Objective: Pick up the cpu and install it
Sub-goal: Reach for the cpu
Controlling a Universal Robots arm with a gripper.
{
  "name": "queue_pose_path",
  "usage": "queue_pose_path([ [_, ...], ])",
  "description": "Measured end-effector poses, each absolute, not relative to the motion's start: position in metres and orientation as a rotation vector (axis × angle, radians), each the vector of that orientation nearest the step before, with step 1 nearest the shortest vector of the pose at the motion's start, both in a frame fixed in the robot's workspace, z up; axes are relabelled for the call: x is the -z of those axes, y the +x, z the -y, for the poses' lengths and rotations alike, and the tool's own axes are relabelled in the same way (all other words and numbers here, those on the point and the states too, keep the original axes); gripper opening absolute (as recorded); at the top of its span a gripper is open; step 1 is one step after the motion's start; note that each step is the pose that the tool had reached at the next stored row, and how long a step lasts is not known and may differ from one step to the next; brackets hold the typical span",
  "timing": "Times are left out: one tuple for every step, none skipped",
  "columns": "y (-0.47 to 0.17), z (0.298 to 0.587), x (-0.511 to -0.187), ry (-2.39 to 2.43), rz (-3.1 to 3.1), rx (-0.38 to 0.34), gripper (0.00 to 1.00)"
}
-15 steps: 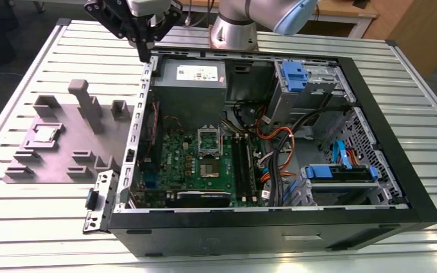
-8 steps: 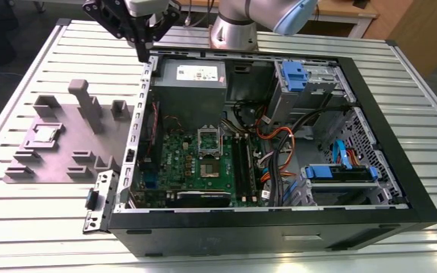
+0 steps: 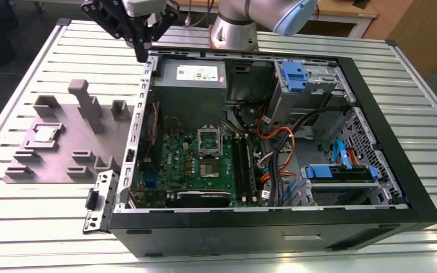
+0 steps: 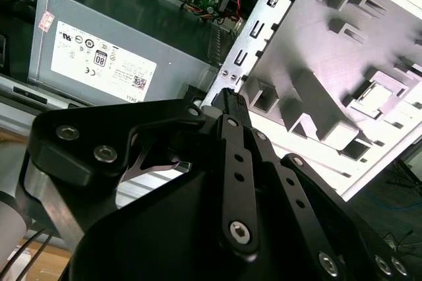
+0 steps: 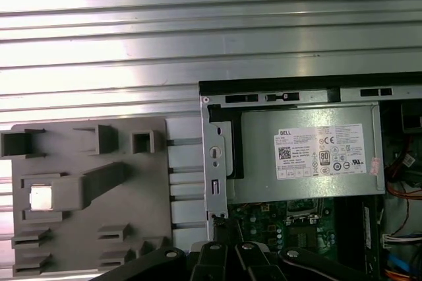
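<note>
Exterior view: your gripper hangs above the case corner by the power supply, fingers seemingly together. cpu sits in the grey tray, near its edge on the exterior view's left.

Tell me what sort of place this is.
Probably a robotics lab bench for computer assembly: an open desktop case lies on a slotted metal table, a grey tray holding the cpu sits beside it, and the arm's pincer hangs over the case's edge.
</note>
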State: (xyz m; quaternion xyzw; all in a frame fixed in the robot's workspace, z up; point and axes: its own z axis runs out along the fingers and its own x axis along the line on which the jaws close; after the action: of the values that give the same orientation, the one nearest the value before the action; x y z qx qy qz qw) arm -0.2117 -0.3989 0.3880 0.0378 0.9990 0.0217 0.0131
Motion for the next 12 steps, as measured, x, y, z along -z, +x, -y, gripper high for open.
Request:
queue_pose_path([
  [-0.212,0.3989,-0.3879,0.118,-3.112,-0.068,0.11],
  [-0.2123,0.3989,-0.3879,0.118,-3.112,-0.068,0.11],
  [-0.2127,0.3989,-0.3879,0.118,-3.112,-0.068,0.11],
  [-0.2131,0.3989,-0.3878,0.118,-3.112,-0.068,0.11],
  [-0.2135,0.399,-0.3878,0.118,-3.113,-0.068,0.11],
  [-0.2138,0.3989,-0.3877,0.118,-3.112,-0.068,0.11],
  [-0.2141,0.3989,-0.3877,0.118,-3.112,-0.068,0.11],
  [-0.2144,0.3989,-0.3877,0.118,-3.113,-0.068,0.11],
  [-0.2147,0.3989,-0.3876,0.118,-3.113,-0.068,0.11],
  [-0.2149,0.3989,-0.3876,0.118,-3.112,-0.068,0.11],
  [-0.215,0.3989,-0.3876,0.118,-3.112,-0.068,0.11],
  [-0.2154,0.3989,-0.3875,0.118,-3.112,-0.068,0.11],
])
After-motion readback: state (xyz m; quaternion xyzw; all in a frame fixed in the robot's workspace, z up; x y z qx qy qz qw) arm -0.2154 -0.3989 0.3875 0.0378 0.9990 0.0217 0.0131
